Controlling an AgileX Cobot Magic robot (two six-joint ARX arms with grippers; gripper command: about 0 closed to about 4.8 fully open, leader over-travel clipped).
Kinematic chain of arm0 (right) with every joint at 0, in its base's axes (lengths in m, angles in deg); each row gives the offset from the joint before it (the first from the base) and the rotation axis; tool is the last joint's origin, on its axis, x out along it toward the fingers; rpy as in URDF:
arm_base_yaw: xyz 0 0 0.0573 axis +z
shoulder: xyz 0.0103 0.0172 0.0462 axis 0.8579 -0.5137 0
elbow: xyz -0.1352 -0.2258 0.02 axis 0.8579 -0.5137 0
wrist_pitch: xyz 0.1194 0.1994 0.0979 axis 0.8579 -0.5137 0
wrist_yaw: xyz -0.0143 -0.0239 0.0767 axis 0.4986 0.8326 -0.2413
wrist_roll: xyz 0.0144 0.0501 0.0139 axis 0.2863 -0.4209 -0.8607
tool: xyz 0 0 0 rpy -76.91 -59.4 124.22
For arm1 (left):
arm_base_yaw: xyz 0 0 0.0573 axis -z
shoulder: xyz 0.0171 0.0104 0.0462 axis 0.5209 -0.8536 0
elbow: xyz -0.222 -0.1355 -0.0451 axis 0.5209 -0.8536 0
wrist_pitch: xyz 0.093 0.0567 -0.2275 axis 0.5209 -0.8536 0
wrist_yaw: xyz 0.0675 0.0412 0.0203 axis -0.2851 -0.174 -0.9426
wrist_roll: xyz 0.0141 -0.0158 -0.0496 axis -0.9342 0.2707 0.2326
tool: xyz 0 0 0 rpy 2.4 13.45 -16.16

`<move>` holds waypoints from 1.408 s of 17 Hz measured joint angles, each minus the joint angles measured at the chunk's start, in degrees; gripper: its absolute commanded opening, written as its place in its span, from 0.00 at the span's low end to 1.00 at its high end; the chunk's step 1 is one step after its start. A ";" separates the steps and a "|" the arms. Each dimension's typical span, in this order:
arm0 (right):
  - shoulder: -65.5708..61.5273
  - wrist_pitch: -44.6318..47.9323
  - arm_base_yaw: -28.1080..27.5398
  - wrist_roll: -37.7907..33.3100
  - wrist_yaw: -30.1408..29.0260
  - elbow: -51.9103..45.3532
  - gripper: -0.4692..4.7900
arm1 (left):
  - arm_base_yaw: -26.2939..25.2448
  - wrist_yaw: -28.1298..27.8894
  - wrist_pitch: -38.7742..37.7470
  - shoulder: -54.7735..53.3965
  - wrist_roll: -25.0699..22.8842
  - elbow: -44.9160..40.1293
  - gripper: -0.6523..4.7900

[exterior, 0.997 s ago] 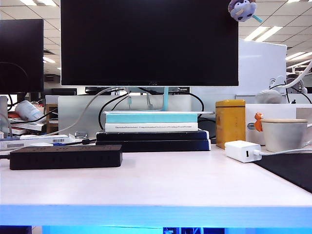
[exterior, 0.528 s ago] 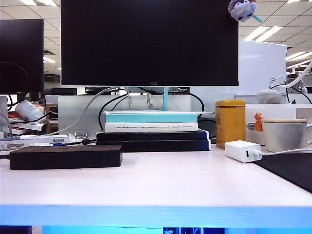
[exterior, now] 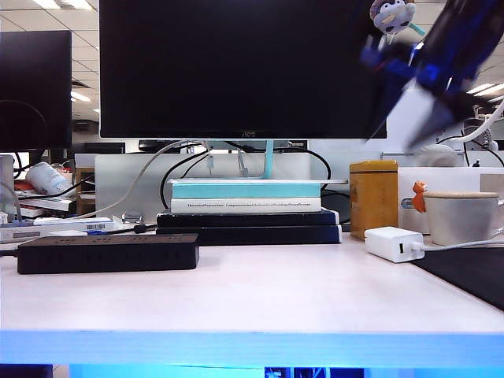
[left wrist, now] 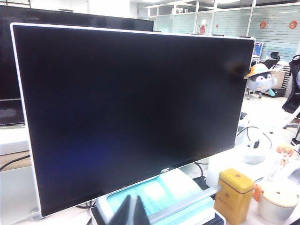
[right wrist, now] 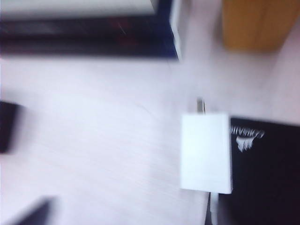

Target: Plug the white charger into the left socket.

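Nearest you, the front edge of the desk is bare pale wood, with a black mat covering its right front corner. A little further in, toward the left edge, you see the long black power strip lying flat, its cord running off the left side; the left socket itself faces up and cannot be made out from this low angle. Toward the right edge, the white charger lies on the desk just beside the mat's inner edge, its thin white cable trailing off to the right; the right wrist view shows it from above, a white block with a metal prong pointing away from the mat. Nothing touches it. Behind it stand a beige cup and a yellow tin, and at the middle of the desk a stack of books sits under the big dark monitor. Your right hand is a blue-and-white blur high above the tin and charger; you cannot tell whether its fingers are spread. Your left hand shows only in its own wrist view, fingers pressed together with nothing between them, pointing at the monitor and books.
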 measured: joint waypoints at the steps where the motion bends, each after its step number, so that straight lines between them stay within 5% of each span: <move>1: -4.15 -0.11 1.09 1.66 1.86 -0.04 0.97 | 0.11 0.15 0.02 0.00 0.00 0.07 0.11; 7: -8.66 0.22 2.47 6.45 11.98 -0.02 0.97 | 0.20 0.15 0.15 0.00 0.02 0.13 0.11; 13: -13.75 4.33 2.47 8.57 12.35 0.00 0.97 | 0.20 0.17 0.17 0.00 0.02 0.13 0.11; 17: -15.93 3.54 2.47 9.05 12.52 -0.04 0.47 | 0.20 0.17 -0.02 0.00 0.02 0.13 0.11; 21: -15.72 3.45 2.47 9.18 12.28 0.07 0.47 | 0.20 0.17 -0.74 0.00 -0.09 0.13 0.11; 24: -14.32 -2.73 2.47 8.02 9.01 5.09 0.47 | 0.20 0.31 -1.44 -0.02 -5.33 0.13 0.11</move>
